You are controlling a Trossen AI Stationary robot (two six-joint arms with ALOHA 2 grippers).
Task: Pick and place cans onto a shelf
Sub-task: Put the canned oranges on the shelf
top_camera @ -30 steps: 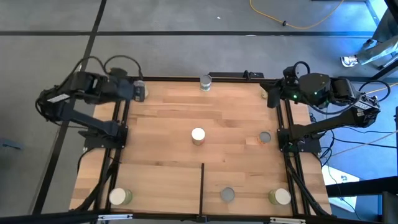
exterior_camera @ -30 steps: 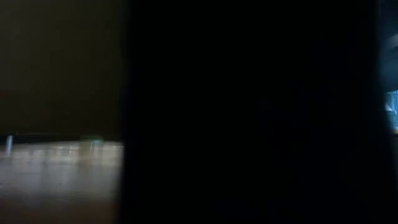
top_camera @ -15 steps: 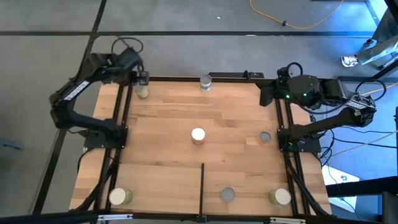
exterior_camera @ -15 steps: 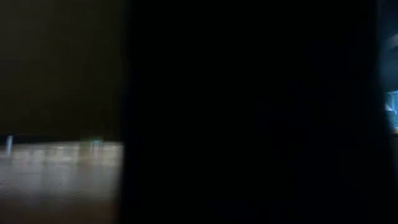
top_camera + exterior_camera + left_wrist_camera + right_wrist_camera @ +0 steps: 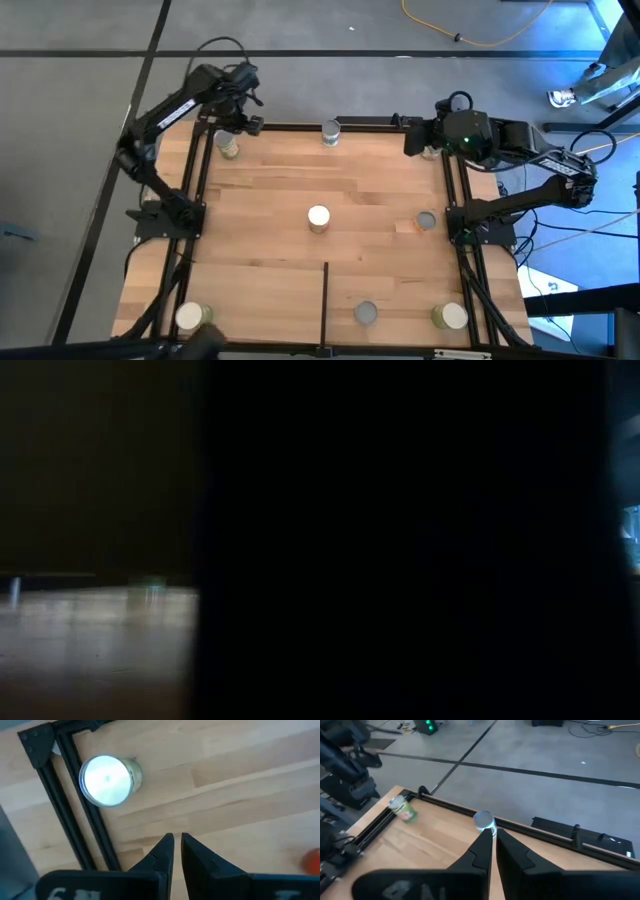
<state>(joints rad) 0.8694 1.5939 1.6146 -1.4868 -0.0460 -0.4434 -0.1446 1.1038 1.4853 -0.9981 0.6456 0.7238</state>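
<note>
Hovering at eleven o'clock, the left gripper (image 5: 176,839) shows fingers nearly shut, empty, near a green-sided can (image 5: 109,780). Right gripper (image 5: 492,834) at one o'clock: fingers nearly together, empty. Cans dot the bench (image 5: 260,215).

Even, bright overhead light on the bench (image 5: 320,190), blue glow at the far right floor, low view almost wholly black and blurred, hard glare on the can top (image 5: 104,780) ahead of the left fingers (image 5: 165,851), soft short shadows
</note>
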